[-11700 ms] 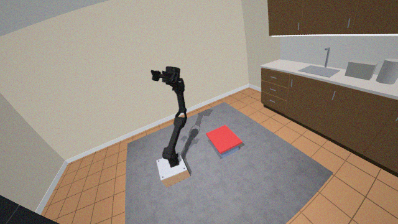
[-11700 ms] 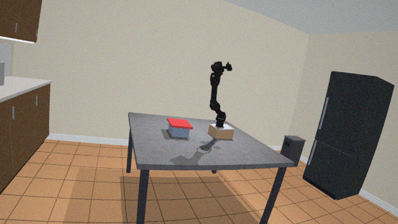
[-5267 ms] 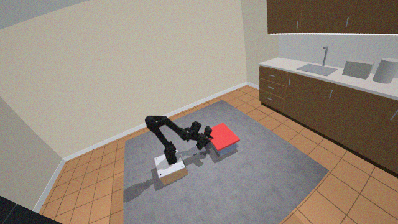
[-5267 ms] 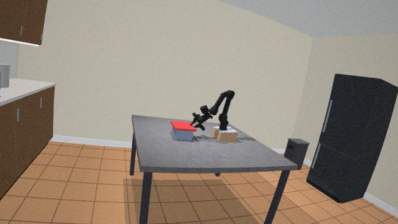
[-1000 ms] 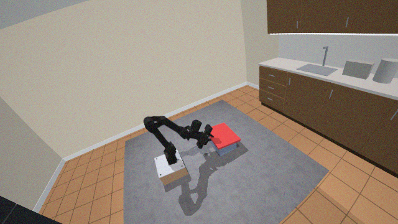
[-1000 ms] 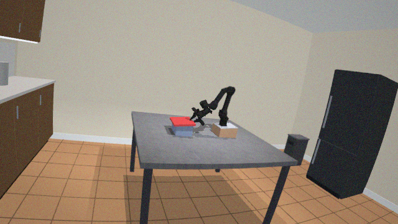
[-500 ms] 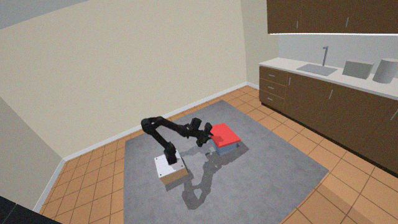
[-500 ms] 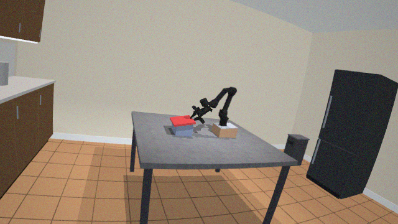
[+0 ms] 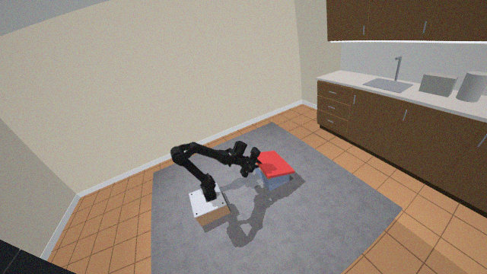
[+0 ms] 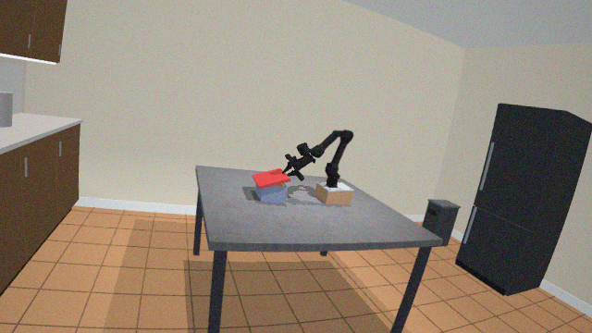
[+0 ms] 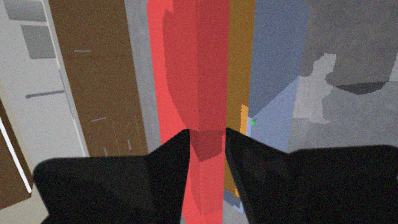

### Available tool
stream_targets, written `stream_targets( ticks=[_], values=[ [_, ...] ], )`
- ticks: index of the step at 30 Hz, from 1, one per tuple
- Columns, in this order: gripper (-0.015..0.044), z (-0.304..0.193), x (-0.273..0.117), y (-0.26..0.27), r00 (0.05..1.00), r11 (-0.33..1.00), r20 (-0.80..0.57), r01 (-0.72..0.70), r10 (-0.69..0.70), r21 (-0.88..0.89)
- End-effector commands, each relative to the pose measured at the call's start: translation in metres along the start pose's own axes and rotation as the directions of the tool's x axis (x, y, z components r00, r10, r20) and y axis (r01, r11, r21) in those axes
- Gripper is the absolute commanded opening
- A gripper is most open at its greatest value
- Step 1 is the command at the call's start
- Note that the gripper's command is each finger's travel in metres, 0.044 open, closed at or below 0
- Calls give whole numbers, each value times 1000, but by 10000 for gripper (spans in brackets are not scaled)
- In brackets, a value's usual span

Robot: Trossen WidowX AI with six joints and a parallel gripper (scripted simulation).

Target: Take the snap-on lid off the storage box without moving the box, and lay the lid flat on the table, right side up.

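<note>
The red lid [image 9: 281,165] [image 10: 267,179] [image 11: 212,60] is tilted over the blue storage box [image 9: 278,183] [image 10: 272,194] [image 11: 277,55]. Its edge towards the arm is raised, with a gap under it; its far edge is low, at the box's top. An orange-brown strip [image 11: 240,55] shows between lid and box in the wrist view. My gripper [image 9: 259,163] [image 10: 285,172] [image 11: 206,134] is shut on the lid's raised edge, one finger on each side of it. Whether the far edge still touches the box cannot be told.
The box stands on the grey table [image 9: 323,228] [image 10: 324,227]. The arm's base block [image 9: 213,217] [image 10: 338,198] stands on the same table, a short way from the box. A counter [image 9: 342,78], a black fridge [image 10: 518,185] and a bin [image 10: 441,219] stand away from the table.
</note>
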State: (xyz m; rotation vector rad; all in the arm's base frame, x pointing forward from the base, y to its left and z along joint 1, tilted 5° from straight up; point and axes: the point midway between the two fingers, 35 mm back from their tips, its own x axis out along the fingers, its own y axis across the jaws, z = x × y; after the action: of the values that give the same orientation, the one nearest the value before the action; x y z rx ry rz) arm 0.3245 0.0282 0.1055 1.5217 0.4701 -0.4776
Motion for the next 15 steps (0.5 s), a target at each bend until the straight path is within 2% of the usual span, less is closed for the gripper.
stream_targets(
  ticks=[1, 15],
  values=[
    [0, -1, -3, 10, 1000, 1000, -5, -8, 8, -2],
    [0, -1, -7, 30, 1000, 1000, -5, -9, 9, -2]
  ],
)
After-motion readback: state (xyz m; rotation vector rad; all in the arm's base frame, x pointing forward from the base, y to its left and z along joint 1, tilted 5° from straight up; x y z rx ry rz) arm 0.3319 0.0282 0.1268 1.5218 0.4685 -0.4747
